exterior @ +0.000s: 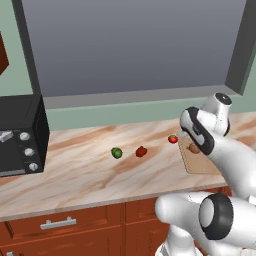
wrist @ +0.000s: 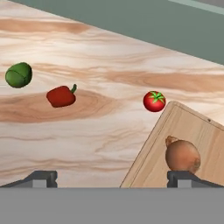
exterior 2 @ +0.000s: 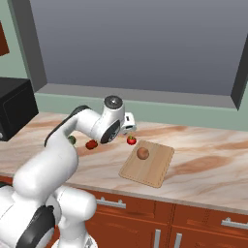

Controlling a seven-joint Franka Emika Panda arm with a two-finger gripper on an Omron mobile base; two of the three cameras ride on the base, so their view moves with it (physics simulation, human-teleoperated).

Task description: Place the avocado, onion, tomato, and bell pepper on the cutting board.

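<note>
Onion (wrist: 182,155) sits on board (exterior 2: 154,167), near its left corner. Gripper (wrist: 113,178) spread wide, holding nothing, above the board's edge. Tomato (wrist: 154,101) lies just off that edge on the counter (wrist: 105,127); pepper (wrist: 61,96) and avocado (wrist: 19,75) further left, apart.

Risks: round onion may roll if a finger clips it; tomato could be knocked away during descent.

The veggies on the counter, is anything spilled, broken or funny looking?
Nothing looks broken or spilled. The onion sits on the cutting board. The tomato, bell pepper and avocado lie whole on the counter, off the board.
</note>
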